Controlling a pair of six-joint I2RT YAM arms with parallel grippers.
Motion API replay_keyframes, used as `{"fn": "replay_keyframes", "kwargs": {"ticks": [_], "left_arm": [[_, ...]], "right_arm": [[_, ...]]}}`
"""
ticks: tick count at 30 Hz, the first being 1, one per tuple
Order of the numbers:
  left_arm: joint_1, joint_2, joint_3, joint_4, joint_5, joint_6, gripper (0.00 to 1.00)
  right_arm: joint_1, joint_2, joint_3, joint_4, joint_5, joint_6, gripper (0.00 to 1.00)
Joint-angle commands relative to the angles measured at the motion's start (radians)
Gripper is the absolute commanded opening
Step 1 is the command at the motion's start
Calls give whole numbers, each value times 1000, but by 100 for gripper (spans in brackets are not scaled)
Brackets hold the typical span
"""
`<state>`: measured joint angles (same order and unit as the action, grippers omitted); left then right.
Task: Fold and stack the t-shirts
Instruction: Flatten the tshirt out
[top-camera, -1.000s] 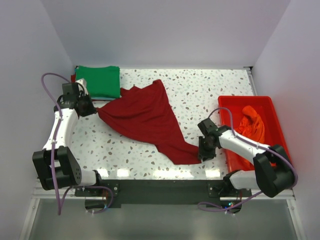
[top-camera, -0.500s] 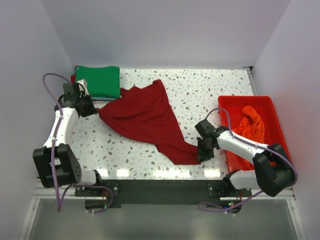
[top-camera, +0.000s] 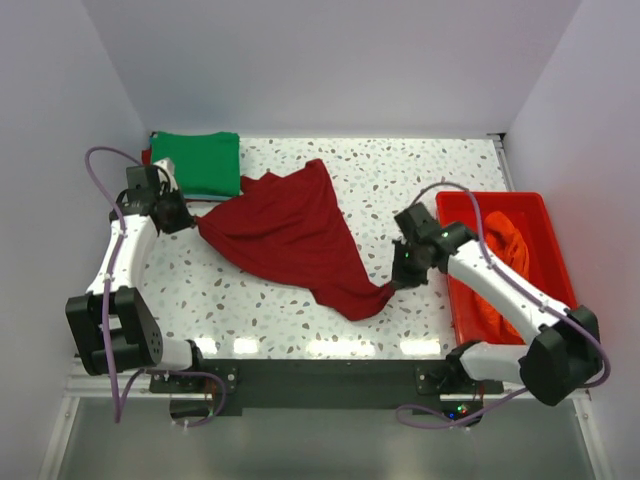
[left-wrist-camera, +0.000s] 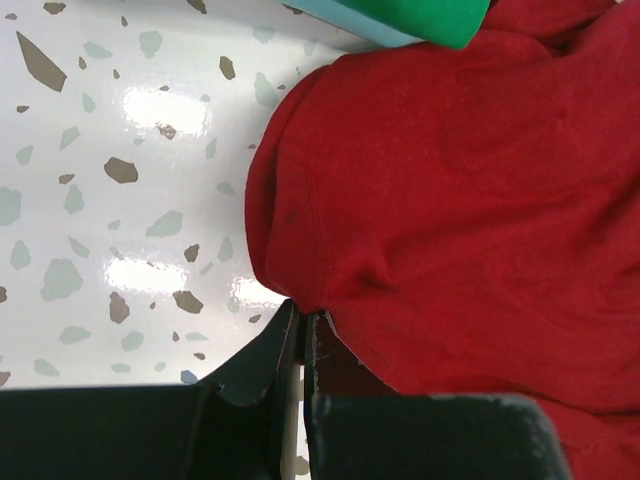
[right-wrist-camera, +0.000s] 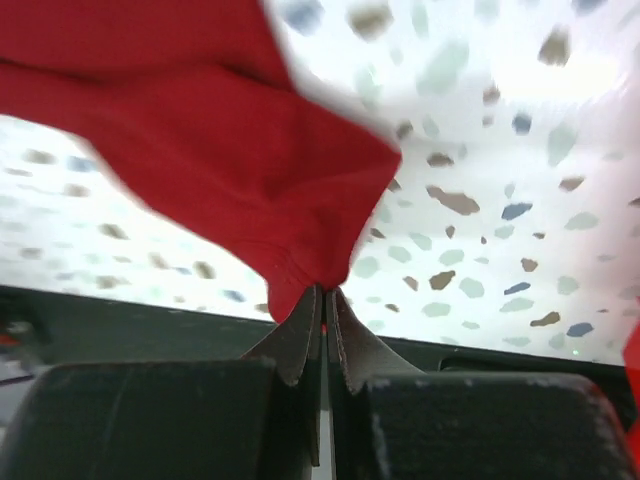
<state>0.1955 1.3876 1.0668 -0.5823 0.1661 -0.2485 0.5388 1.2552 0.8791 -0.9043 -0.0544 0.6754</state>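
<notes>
I have the dark red soft cloth t-shirt (top-camera: 290, 240) spread on the speckled table (top-camera: 430, 175), its long axis running far-left to near-right between my claws. The left claw (top-camera: 190, 222) pinches its left corner, and the right claw (top-camera: 397, 285) pinches its near-right tip.

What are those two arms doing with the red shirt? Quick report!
Left gripper shut on dark red shirt, left edge. Right gripper shut on its near-right corner. Nothing blocking; green shirt folded, back left.
</notes>
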Motion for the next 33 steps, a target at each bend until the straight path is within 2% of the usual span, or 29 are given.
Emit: {"fn": "replay_keyframes", "kwargs": {"ticks": [1, 4, 6, 10, 11, 12, 14, 17, 18, 22, 23, 25, 29, 33], "left_arm": [[1, -27, -10, 94, 47, -67, 0], [-39, -4, 51, 124, 47, -103, 0], [-62, 24, 122, 124, 38, -139, 0], [-99, 94, 422, 133, 52, -230, 0], [-102, 106, 482, 133, 52, -265, 0], [-105, 119, 601, 131, 53, -284, 0], [-107, 142, 706, 128, 58, -339, 0], [-107, 117, 873, 160, 62, -405, 0], [-107, 102, 887, 174, 62, -405, 0], [-107, -5, 894, 229, 47, -426, 0], [-107, -28, 894, 236, 36, -422, 0], [-107, -99, 888, 256, -2, -410, 0], [-107, -199, 916, 276, -85, -364, 0], [-107, -292, 944, 291, -196, -308, 0]], "right_arm": [[-75, 2, 300, -129, 39, -77, 0], [-167, 71, 449, -133, 27, -131, 0], [-218, 162, 611, -130, 21, -172, 0], [-264, 320, 941, -139, 1, -189, 0], [-270, 347, 1086, -145, -1, -185, 0], [-279, 380, 1162, -157, -2, -180, 0], [-283, 453, 1374, -174, -5, -165, 0], [-289, 472, 1573, -110, 2, -151, 0], [-289, 472, 1574, -110, 2, -151, 0], [-287, 304, 1474, 159, 47, -155, 0], [-289, 226, 1428, 198, 76, -172, 0], [-287, 169, 1404, 273, 114, -209, 0], [-287, 47, 1426, 334, 206, -269, 0], [-289, -23, 1440, 407, 235, -306, 0]]}}
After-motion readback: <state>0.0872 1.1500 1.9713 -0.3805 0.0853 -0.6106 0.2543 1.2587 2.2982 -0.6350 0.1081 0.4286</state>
